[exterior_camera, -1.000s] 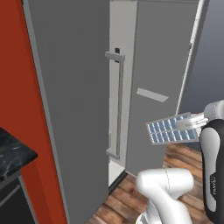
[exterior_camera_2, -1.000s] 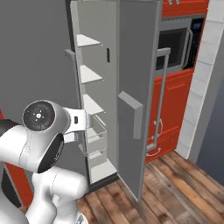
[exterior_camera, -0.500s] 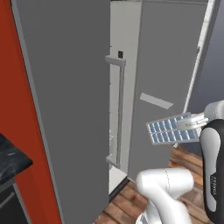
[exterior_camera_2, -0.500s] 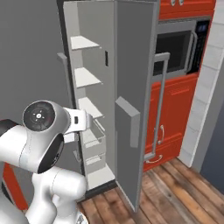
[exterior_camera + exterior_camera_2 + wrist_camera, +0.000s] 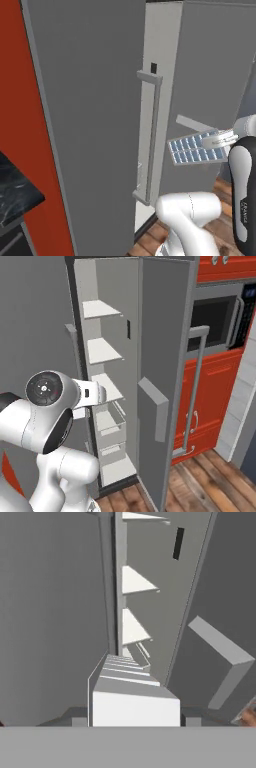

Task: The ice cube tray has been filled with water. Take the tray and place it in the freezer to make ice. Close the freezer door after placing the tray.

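Grey fridge fronts and red cabinets (image 5: 215,401) close in the kitchen, with wooden floor (image 5: 205,486) at 5 o'clock in the right base view. The freezer (image 5: 107,391) stands open, its white shelves (image 5: 102,348) stacked one above another, and the freezer door (image 5: 165,381) is swung out toward the camera, a grey block jutting from its inner face. A microwave (image 5: 220,316) sits at 2 o'clock of that view, above the red cabinet fronts. In the left base view the ice cube tray (image 5: 195,149) sits at 3 o'clock, tipped up on its side, its blue water (image 5: 187,146) cells showing, and the gripper (image 5: 216,141) is clamped on the tray's right end. The tray hangs in the air in front of the grey door panel, outside the compartment, right of a vertical bar handle (image 5: 150,135). The hand view looks along the tray's pale underside (image 5: 132,699) toward the shelves.
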